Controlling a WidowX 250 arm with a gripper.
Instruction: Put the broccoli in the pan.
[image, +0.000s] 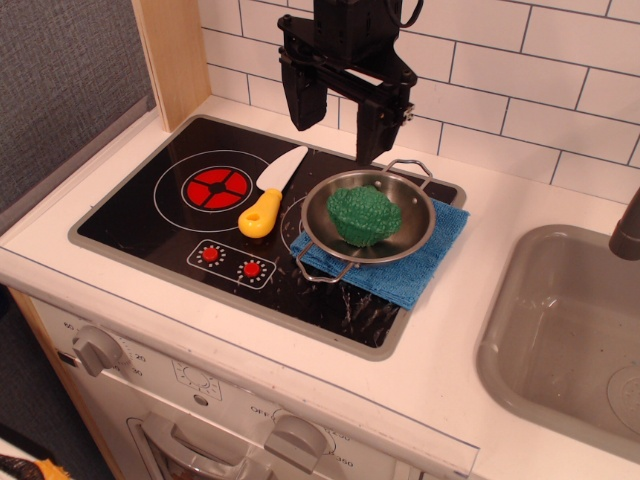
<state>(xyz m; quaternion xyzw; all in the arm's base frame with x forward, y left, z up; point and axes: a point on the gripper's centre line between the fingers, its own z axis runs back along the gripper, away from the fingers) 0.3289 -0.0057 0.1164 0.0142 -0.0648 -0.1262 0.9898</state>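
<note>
The green bumpy broccoli (363, 215) lies inside the shiny steel pan (412, 236), which sits on a blue cloth on the right of the stove. My black gripper (338, 125) hangs above the pan's back left rim, open and empty, its two fingers spread wide apart and clear of the broccoli.
A toy knife with a yellow handle (261, 212) lies just left of the pan, beside the red burner (217, 187). The blue cloth (400, 275) lies under the pan. A grey sink basin (566, 330) is at the right. The tiled wall stands close behind the gripper.
</note>
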